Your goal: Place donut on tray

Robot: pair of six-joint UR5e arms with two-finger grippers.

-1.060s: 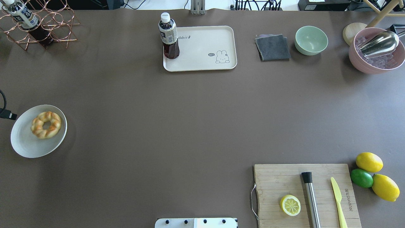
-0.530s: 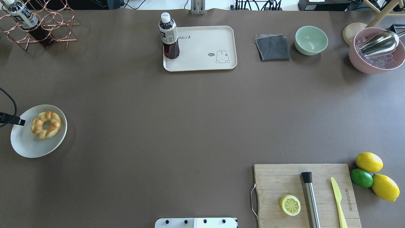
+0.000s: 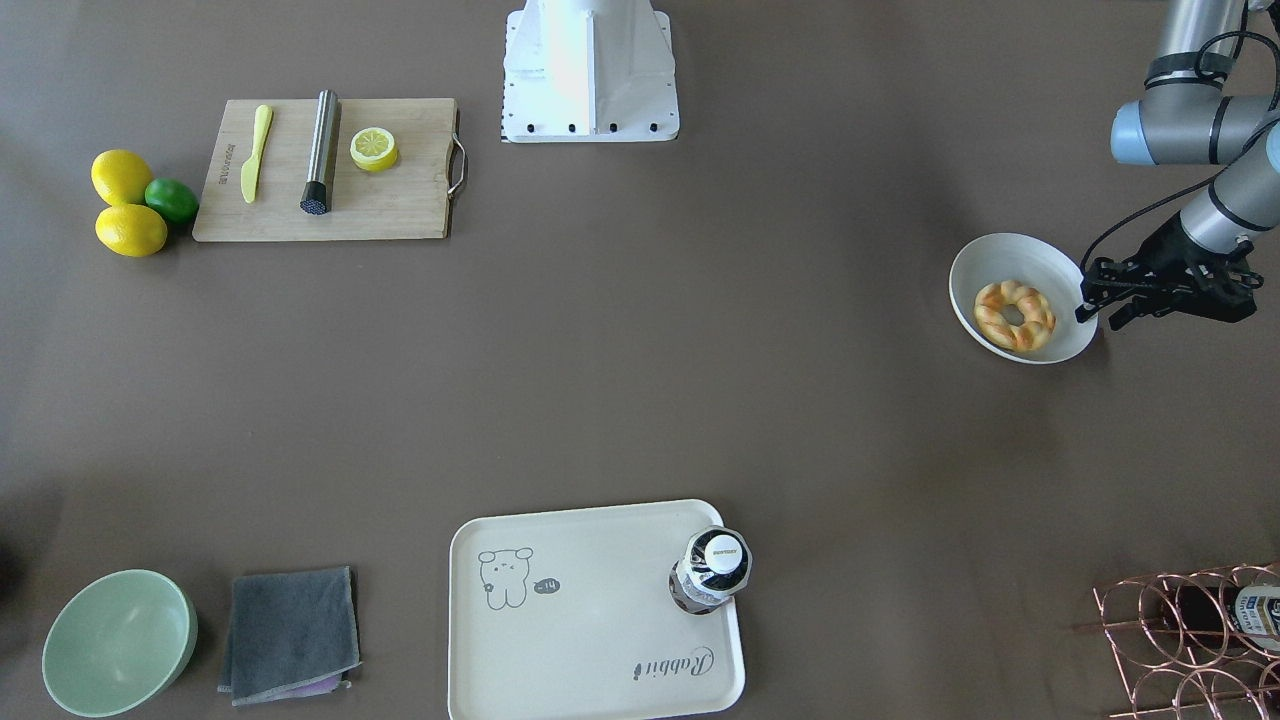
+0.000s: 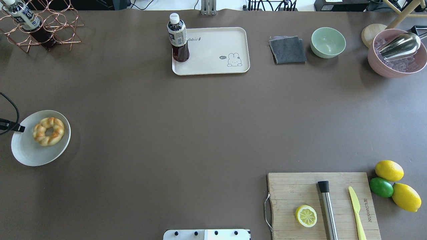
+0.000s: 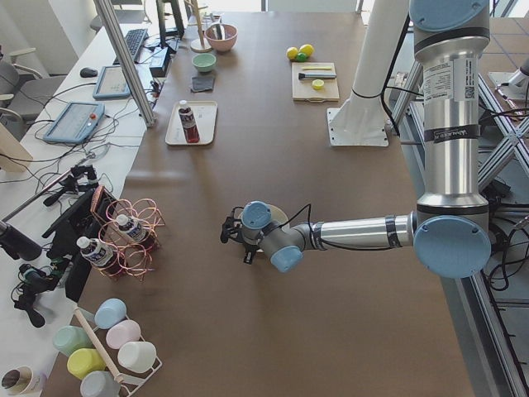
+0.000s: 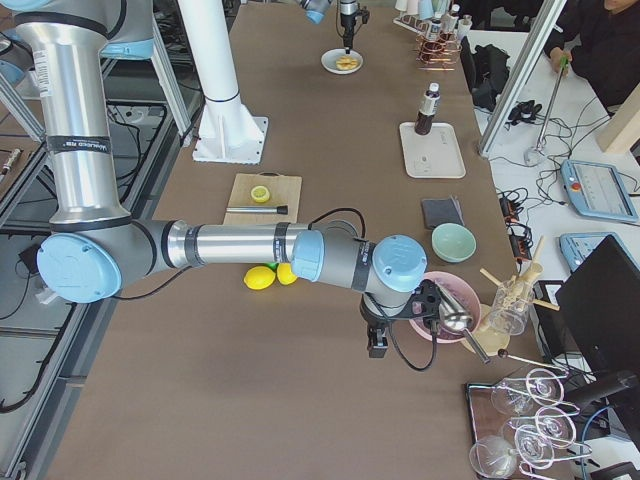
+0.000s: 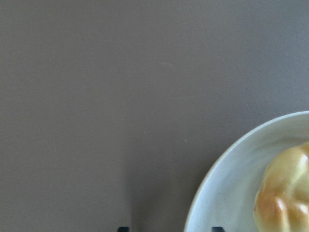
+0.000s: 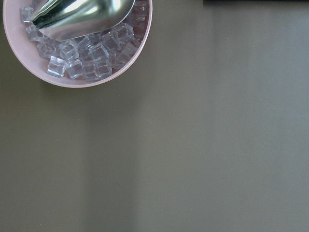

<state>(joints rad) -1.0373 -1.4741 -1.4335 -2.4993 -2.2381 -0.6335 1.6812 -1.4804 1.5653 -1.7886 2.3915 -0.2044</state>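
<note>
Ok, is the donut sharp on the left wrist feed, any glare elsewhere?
Left wrist view: golden braided ring donut slightly soft, cropped at the corner. Right wrist view: glare on the shiny steel scoop. Overhead view: donut crisp, evenly lit.

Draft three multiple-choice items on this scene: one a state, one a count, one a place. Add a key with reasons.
1. The bottle on the tray is:
A) lying on its side
B) upright, capped
C) upright, uncapped

2. How many whole lemons sit by the lime?
A) two
B) one
C) four

3. The donut lies:
A) on the tray
B) on the cutting board
C) on the white plate

Key:
1 B, it stands by the middle of the tray's short side with a white cap on top.
2 A, one lemon lies on each side of the lime.
3 C, the plate's rim shows all around it, far from the tray.
</note>
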